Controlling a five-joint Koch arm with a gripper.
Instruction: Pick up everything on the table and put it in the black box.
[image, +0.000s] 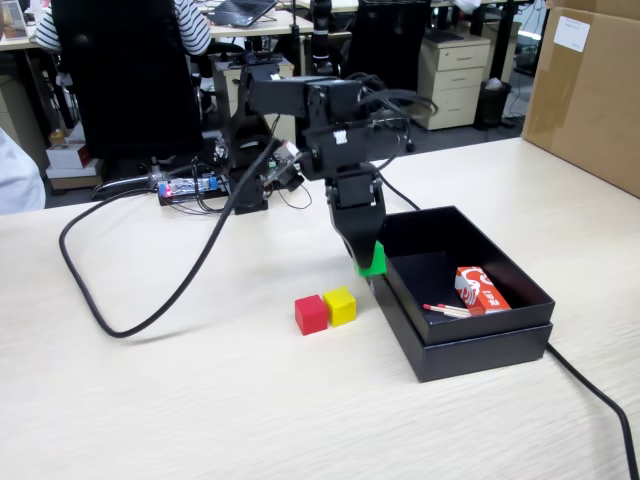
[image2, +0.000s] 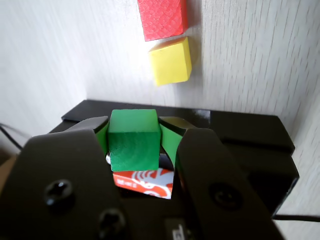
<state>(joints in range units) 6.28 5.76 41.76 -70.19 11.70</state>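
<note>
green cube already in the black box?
No: in the wrist view the green cube is clamped between the gripper fingers, above the black box.

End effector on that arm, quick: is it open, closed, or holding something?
End effector: closed on the green cube, held between its two fingers, at the left edge of the black box.

The arm reaches down with its gripper (image2: 134, 137) pointing at the table, jaws clamped on a green cube (image2: 133, 140).
</note>
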